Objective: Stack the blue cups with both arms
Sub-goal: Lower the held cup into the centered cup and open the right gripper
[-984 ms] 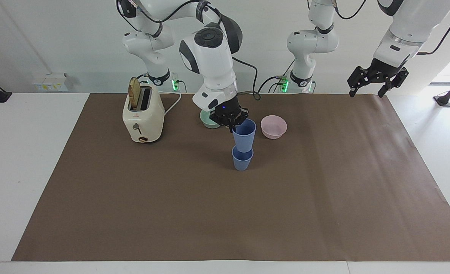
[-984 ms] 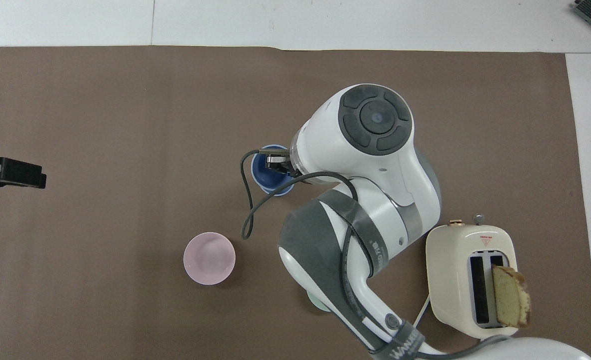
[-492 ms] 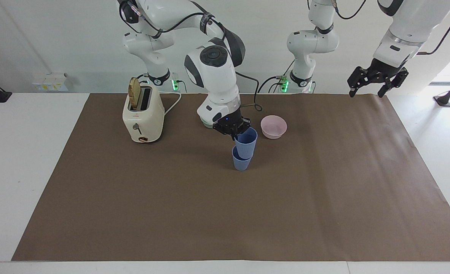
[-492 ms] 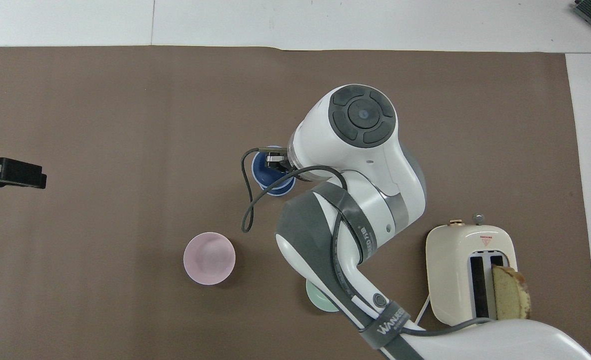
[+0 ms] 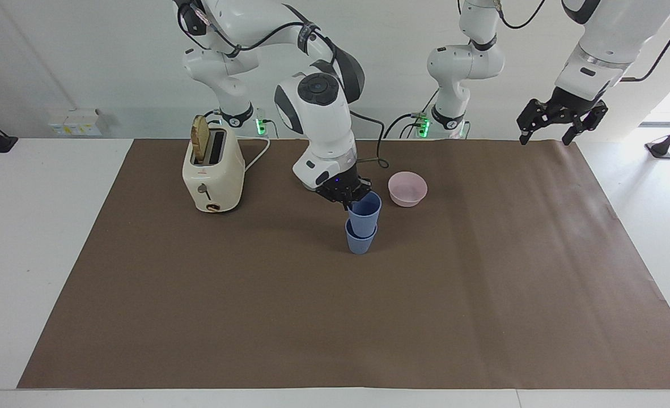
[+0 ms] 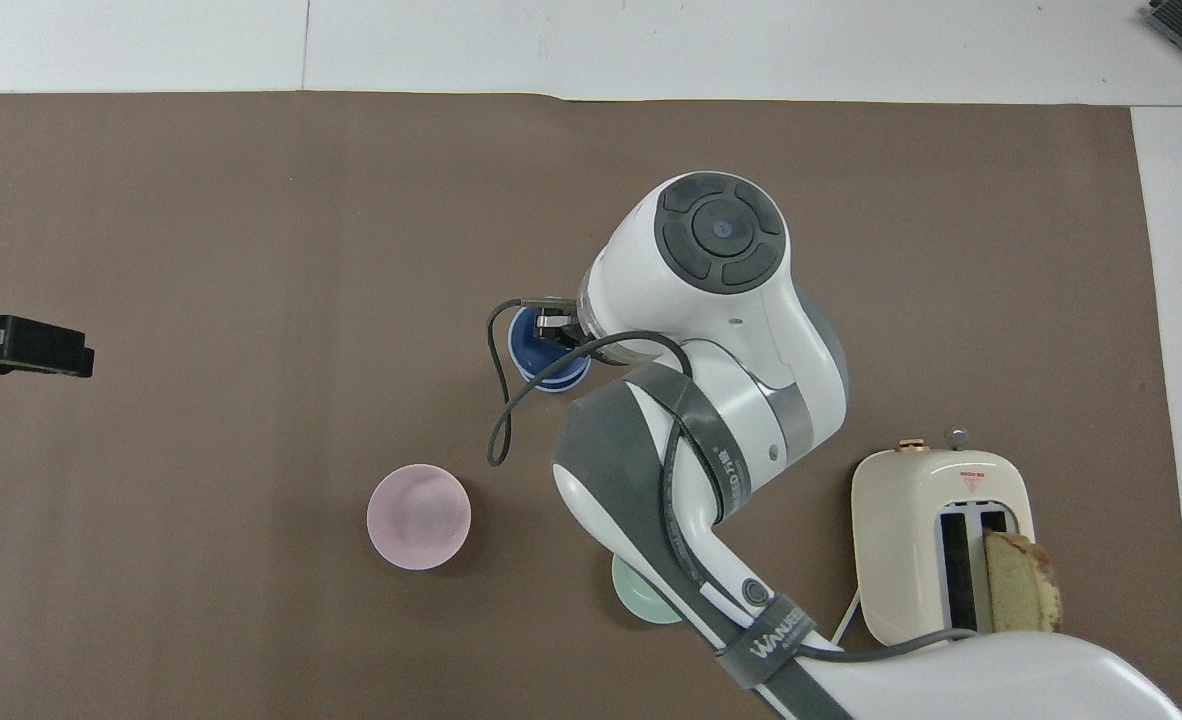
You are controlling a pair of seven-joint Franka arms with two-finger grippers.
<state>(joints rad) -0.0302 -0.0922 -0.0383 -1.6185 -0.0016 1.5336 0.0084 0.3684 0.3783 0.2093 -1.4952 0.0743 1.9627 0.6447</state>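
Observation:
Two blue cups stand mid-table. The lower blue cup (image 5: 360, 242) stands upright on the brown mat. The upper blue cup (image 5: 364, 213) sits partway inside it, slightly tilted. My right gripper (image 5: 350, 196) is shut on the upper cup's rim, on the side toward the toaster. In the overhead view the right arm covers much of the cups (image 6: 541, 352), and the right gripper (image 6: 554, 328) shows at the rim. My left gripper (image 5: 560, 121) is open and empty, and waits high over the mat's edge at the left arm's end; its tip shows in the overhead view (image 6: 19, 345).
A pink bowl (image 5: 407, 188) sits beside the cups, nearer to the robots. A green bowl (image 6: 639, 604) is mostly hidden under the right arm. A cream toaster (image 5: 213, 173) holding a bread slice stands toward the right arm's end. The white bases of my two arms stand at the back.
My right gripper has lowered the upper blue cup, which now sits deeper in the lower cup. The left arm has not moved.

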